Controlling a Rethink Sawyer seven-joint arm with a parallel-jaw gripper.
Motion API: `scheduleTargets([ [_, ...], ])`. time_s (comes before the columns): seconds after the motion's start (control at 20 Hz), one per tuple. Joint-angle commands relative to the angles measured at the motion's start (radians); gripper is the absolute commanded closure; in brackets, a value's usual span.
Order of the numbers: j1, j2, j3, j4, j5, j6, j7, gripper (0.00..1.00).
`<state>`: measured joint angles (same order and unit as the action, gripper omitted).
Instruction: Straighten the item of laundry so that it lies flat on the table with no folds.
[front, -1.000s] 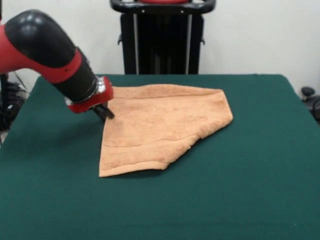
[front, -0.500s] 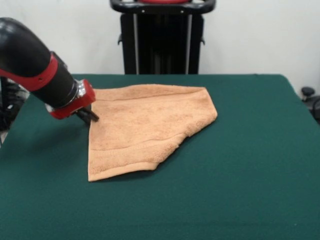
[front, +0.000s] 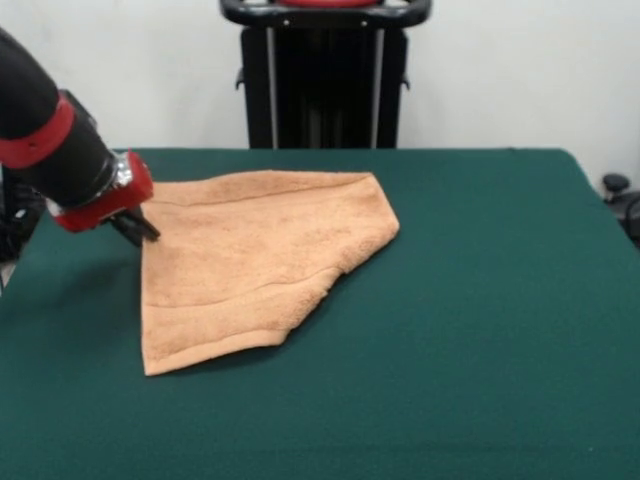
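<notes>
On the left side of the table (front: 480, 330) my gripper (front: 140, 229) sits low at the towel's (front: 255, 255) left edge — dark fingers pressed together, pinching the cloth there. The towel lies left of centre, folded over itself — its right part doubled into a blunt point, a ribbed band running along the near edge. My arm reaches in from the left.

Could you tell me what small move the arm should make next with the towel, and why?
Probably keep dragging a little further toward the picture's left, then let go. The gripper appears shut on the towel at its left edge, and the towel is still doubled over: its right side ends in a diagonal fold, not a square corner. There is bare table around it to spread on.
</notes>
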<state>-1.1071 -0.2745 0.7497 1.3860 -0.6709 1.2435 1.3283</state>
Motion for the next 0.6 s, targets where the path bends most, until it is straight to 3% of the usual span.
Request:
scheduleTargets([
  [0.05, 0.021, -0.181, 0.048, 0.159, 0.057, -0.018, -0.107, 1.00],
  [0.25, 0.035, -0.371, 0.067, 0.311, 0.134, -0.013, 0.008, 1.00],
  [0.6, 0.086, -0.515, 0.041, 0.460, 0.217, -0.103, 0.129, 1.00],
])
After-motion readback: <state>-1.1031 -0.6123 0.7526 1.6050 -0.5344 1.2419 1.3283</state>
